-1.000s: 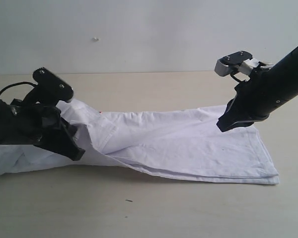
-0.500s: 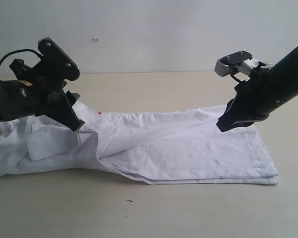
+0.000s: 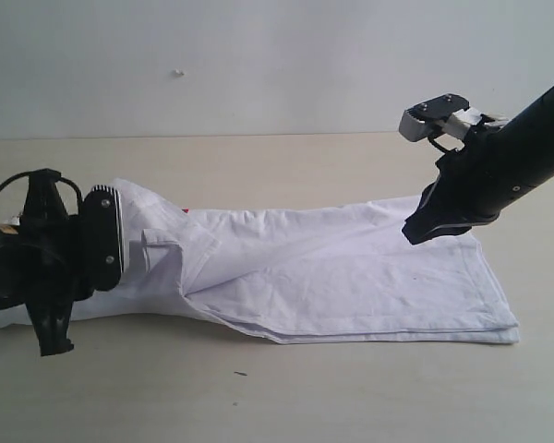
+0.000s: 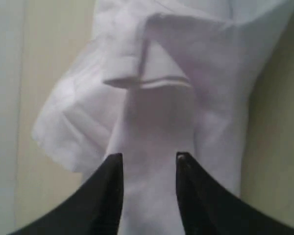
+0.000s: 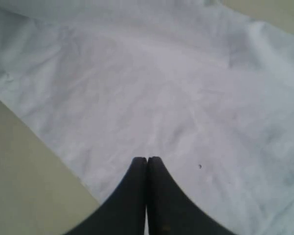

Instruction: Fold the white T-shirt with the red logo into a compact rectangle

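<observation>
The white T-shirt (image 3: 351,277) lay flat on the worktop (image 3: 286,397), folded lengthwise into a long strip running L to R across the ext. view, w/ the hem end stacked in layers at the R. L tool (image 4: 148,164) was down over the strip's L end, its arm covering that part in the ext. view. Its jaws stood apart w/ nothing pinched, and white fabric showed thru the gap on the wrist cam. Just ahead of its tips a sleeve (image 4: 147,81) sat doubled back on itself, the cuff hem making a raised ridge. Of the red logo (image 3: 186,210) only a tiny red sliver peeked out at the far fold edge, near the L arm. Over on the other side, R tool (image 5: 147,160) hung above the strip's R part, near its far edge. Its fingers were pressed tight together w/ nothing between them. The tips didn't touch the cloth. The fabric under it lay smooth, lightly creased. A small dark speck (image 3: 238,374) sat on the worktop in front of the shirt.
</observation>
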### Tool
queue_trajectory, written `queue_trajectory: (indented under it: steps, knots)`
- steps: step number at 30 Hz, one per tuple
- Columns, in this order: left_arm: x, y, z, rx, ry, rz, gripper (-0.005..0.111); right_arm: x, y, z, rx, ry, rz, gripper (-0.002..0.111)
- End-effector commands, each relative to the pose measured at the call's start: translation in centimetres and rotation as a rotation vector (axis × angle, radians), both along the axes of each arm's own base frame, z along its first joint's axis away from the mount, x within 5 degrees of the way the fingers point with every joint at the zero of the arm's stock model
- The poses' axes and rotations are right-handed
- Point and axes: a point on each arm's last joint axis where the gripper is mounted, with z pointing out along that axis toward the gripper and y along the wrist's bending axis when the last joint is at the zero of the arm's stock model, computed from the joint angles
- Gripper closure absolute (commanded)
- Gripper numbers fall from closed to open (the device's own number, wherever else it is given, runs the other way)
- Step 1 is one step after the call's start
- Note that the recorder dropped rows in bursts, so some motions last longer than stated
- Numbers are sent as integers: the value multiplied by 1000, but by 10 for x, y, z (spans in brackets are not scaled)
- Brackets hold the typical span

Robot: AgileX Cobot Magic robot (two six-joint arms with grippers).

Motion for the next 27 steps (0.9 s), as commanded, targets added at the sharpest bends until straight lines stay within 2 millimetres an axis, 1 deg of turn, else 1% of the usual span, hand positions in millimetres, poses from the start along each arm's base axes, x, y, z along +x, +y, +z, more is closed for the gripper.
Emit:
queue_trajectory:
  steps: [1, 2, 4, 6, 7, 12, 15, 17, 20, 22, 24, 26, 27]
  knots:
    - [0, 2, -13, 29, 28, 3, 66, 0, 0, 5, 6, -16, 2, 108]
    - [0, 2, -16, 40, 35, -2, 62, 0, 0, 5, 6, -16, 2, 108]
    - [1, 2, -22, 53, 46, 2, 47, 0, 0, 5, 6, -16, 2, 108]
    - [7, 4, -26, 68, 3, 34, 38, 0, 0, 5, 5, -16, 2, 108]
    - [11, 7, -28, 78, -42, 76, 38, 0, 0, 5, 5, -16, 2, 108]
    - [17, 9, -40, 125, -71, 96, 38, 1, 0, 5, 4, -19, 0, 108]
    - [24, 13, -34, 155, -187, 134, 38, 1, 0, 5, 4, -19, 0, 108]
    - [30, 16, -26, 169, -284, 169, 38, 1, -1, 5, 1, -26, -4, 108]
    - [34, 14, -23, 145, -301, 185, 38, 2, -1, 5, 3, -28, -7, 108]
    - [44, 10, -18, 66, -318, 238, 38, 2, -1, 5, 3, -28, -7, 108]
    - [62, 1, -8, -27, -357, 284, 38, 2, -1, 5, 3, -28, -7, 108]
    - [77, -6, -5, -69, -375, 306, 38, 2, -1, 5, 3, -28, -7, 108]
    - [81, -8, -5, -74, -380, 310, 38, 2, -1, 5, 3, -28, -7, 108]
